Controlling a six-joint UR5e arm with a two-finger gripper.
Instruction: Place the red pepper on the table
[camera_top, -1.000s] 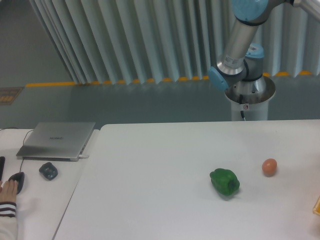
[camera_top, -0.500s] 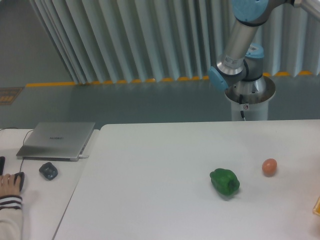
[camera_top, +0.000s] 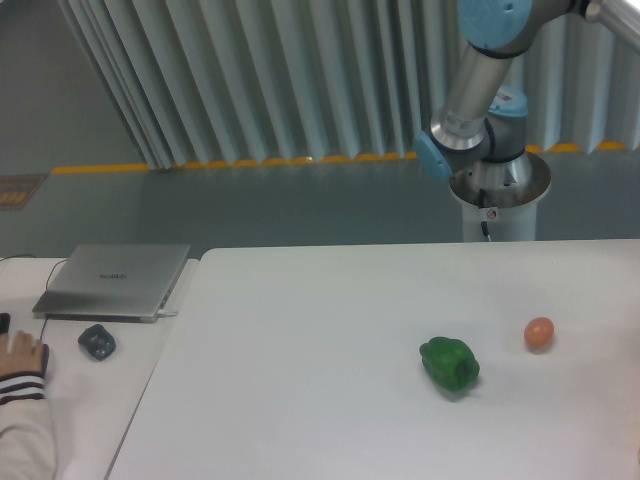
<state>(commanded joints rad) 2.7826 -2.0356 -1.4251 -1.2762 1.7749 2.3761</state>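
Note:
The red pepper is out of view. The large white table (camera_top: 300, 380) fills the lower part of the camera view. A green bell pepper (camera_top: 449, 364) lies on it right of centre, and a small orange-brown ball (camera_top: 539, 333) rests further right. Only the arm's base and lower links (camera_top: 478, 100) show behind the table at upper right; the gripper is outside the frame.
A smaller white desk (camera_top: 70, 390) adjoins on the left with a closed laptop (camera_top: 113, 280), a small dark object (camera_top: 97, 341) and a person's hand and sleeve (camera_top: 22, 400) over a mouse. Pleated curtains hang behind.
The arm's links have shifted slightly to the left. A yellow object at the right edge is gone from view. The person's hand moved on the mouse.

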